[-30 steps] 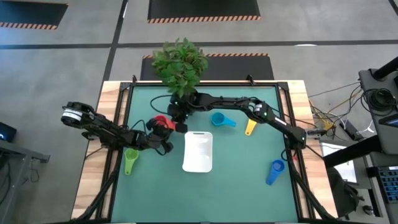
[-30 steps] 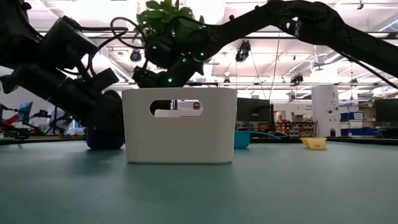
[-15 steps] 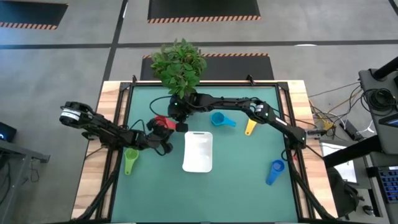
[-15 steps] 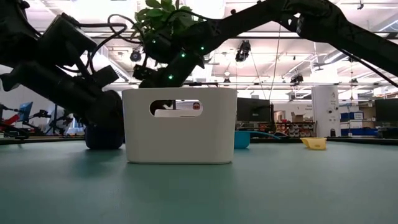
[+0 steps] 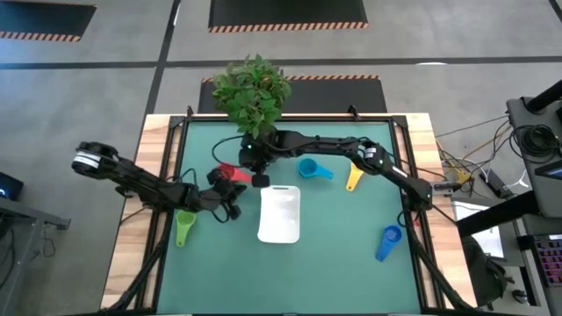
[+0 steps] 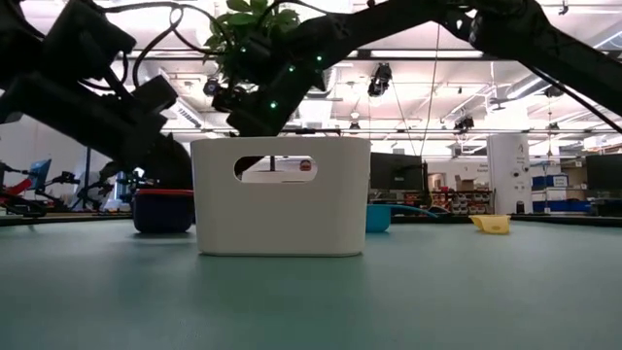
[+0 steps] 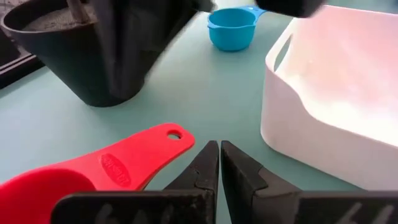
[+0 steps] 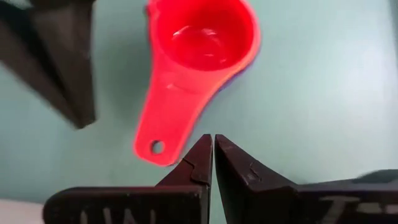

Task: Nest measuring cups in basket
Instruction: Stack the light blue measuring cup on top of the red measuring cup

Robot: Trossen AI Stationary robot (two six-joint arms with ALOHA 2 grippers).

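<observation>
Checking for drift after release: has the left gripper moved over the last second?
Yes. In the low view the left gripper has moved up a little, judged against the white basket. Its jaws are shut and empty.

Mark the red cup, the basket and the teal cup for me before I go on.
red cup (image 8: pixel 199 43): right wrist view, inside of the bowl.
basket (image 5: pixel 280 230): high view, bare floor near its front rim.
teal cup (image 5: pixel 308 168): high view, the bowl.
</observation>
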